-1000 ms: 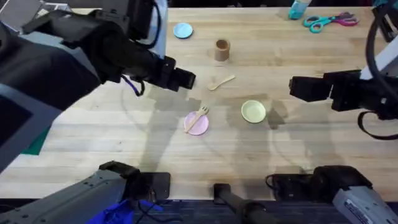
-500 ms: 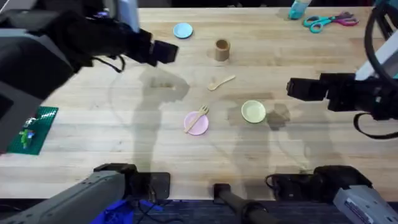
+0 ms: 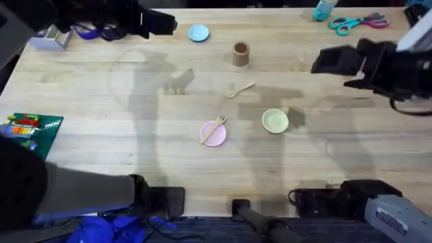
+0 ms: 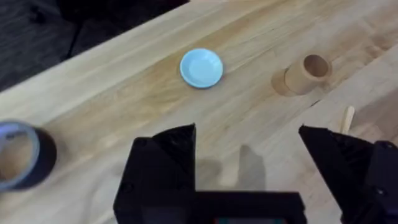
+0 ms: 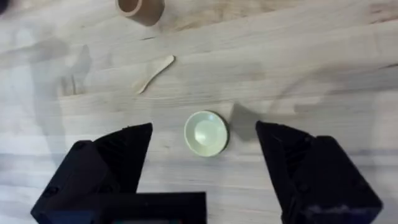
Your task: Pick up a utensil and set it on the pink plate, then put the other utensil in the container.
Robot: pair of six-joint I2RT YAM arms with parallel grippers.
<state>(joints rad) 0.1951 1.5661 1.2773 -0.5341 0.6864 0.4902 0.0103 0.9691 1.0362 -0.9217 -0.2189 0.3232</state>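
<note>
A pale wooden fork [image 3: 214, 125] lies across the far edge of the pink plate [image 3: 213, 134] in the middle of the table. The wooden spoon [image 3: 240, 89] [image 5: 153, 71] rests on bare wood between the plate and the brown cup [image 3: 241, 54] [image 4: 308, 73] [image 5: 140, 7]. My left gripper [image 3: 165, 25] [image 4: 247, 168] hovers open and empty at the far left, near the blue disc. My right gripper [image 3: 327, 61] [image 5: 204, 158] is open and empty at the right, raised above the table right of the cup.
A pale green dish [image 3: 275, 121] [image 5: 206, 132] sits right of the pink plate. A light blue disc [image 3: 198, 33] [image 4: 201, 67] lies at the back. Scissors [image 3: 359, 22] and a teal bottle [image 3: 324, 9] are far right. Toy bricks on a green plate [image 3: 30, 129] sit at left, a tape roll [image 4: 18, 154] beyond.
The left arm has pulled back and away to the far left, uncovering the left side of the table. The right gripper has moved slightly farther back. Fork and spoon have stayed put.
</note>
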